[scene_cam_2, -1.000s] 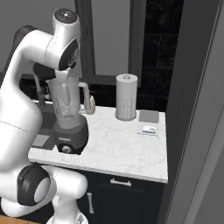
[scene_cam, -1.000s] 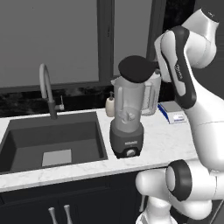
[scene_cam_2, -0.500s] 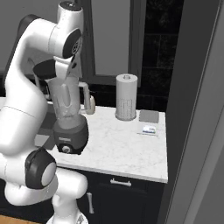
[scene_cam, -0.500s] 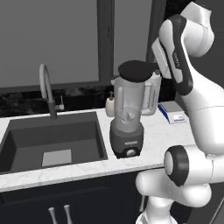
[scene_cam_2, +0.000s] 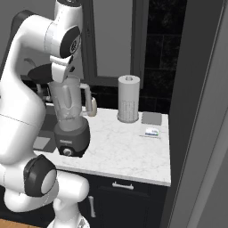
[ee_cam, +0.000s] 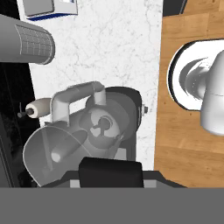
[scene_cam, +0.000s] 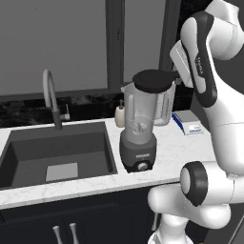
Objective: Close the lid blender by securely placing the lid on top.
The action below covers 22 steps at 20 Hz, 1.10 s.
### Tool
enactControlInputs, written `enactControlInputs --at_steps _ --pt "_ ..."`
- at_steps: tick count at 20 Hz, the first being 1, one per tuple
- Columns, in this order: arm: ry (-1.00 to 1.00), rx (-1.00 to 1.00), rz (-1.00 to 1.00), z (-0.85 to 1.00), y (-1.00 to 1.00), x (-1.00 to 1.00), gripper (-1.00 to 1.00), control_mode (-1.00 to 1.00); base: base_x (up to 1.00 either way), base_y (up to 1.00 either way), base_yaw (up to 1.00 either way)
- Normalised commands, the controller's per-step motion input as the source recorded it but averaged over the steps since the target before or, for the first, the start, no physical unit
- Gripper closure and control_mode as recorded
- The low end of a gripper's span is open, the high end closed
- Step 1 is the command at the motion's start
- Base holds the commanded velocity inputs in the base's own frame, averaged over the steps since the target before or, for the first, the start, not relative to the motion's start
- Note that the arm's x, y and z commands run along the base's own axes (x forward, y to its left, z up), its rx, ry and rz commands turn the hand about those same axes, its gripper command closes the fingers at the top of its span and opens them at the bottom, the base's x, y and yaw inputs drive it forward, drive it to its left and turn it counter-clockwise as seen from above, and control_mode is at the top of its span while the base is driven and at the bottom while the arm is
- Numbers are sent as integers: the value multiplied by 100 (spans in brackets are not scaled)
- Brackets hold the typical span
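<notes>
The blender (scene_cam: 141, 125) stands on the marble counter by the sink, a clear jar on a dark grey base with a front knob. The black round lid (scene_cam: 153, 80) is held nearly level above the jar, off to the front of its still open mouth. My gripper (scene_cam: 177, 76) is shut on the lid's right edge. From the right base view the lid (scene_cam_2: 39, 73) juts left of the gripper (scene_cam_2: 57, 73), above the blender (scene_cam_2: 67, 109). The hand view looks down into the jar (ee_cam: 87, 131), with the lid's edge (ee_cam: 110, 172) at the bottom.
A white cylinder (scene_cam_2: 128, 104) stands at the back of the counter, with a dark square pad (scene_cam_2: 152, 118) and a small blue-white box (scene_cam: 189, 122) near it. A cream soap bottle (scene_cam: 120, 116) sits behind the blender. The sink (scene_cam: 57, 152) and faucet (scene_cam: 50, 95) lie to the left.
The lid has tipped from a tilt to nearly level and come down slightly but is still off the jar's mouth. The arm's upper links have swung higher.
</notes>
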Motion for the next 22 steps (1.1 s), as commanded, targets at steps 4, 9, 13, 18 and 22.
enactControlInputs --at_steps 4,9,13,18,22 --pt "-1 0 0 0 -4 -57 100 -100 0 0 0" --pt "0 0 0 0 -5 -6 100 -100 0 0 0" --pt "0 0 0 0 -12 21 100 -100 0 0 0" --pt "2 0 1 0 -4 37 100 -100 0 0 0" --pt "6 0 1 -3 0 30 100 -100 0 0 0"
